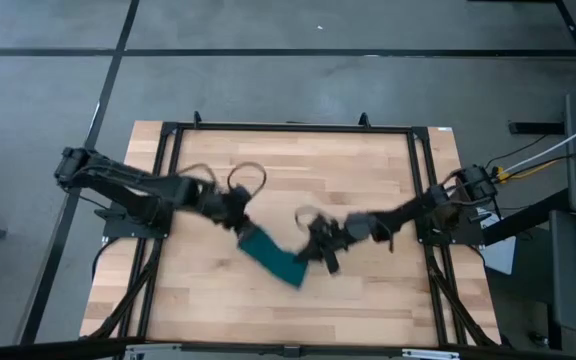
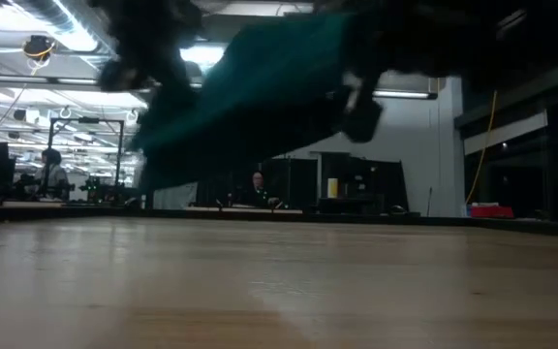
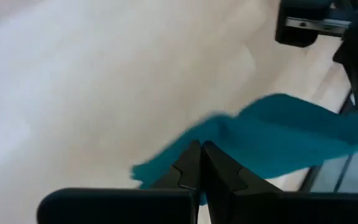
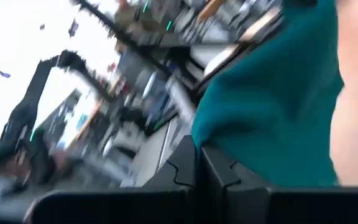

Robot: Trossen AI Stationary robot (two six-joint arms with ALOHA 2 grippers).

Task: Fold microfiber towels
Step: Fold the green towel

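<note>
Grey floor surrounds the pale wooden table (image 1: pixel 268 180) seen from above, where both dark arms reach inward toward the middle. Between them hangs the dark teal towel (image 1: pixel 272 254), stretched as a slanted band. The left gripper (image 1: pixel 240 222) sits at the cloth's upper-left end and the right gripper (image 1: pixel 313 250) at its lower-right end. From table height, the towel (image 2: pixel 260 87) is lifted clear of the tabletop (image 2: pixel 279 291), spread slanting across the upper part of the scene between blurred dark gripper parts. Beyond the table a person (image 2: pixel 257 189) sits at a desk in the lit room, and another person (image 2: pixel 52 173) shows farther off at the side. Past the left wrist, the left gripper (image 3: pixel 201 167) has its fingers pressed together on an edge of the towel (image 3: pixel 278 137), which trails away above the pale wood toward the other arm (image 3: pixel 328 25). Past the right wrist, the right gripper (image 4: pixel 197 165) likewise has its fingers closed on the towel (image 4: pixel 272 118), the cloth filling much of the scene ahead of them.
</note>
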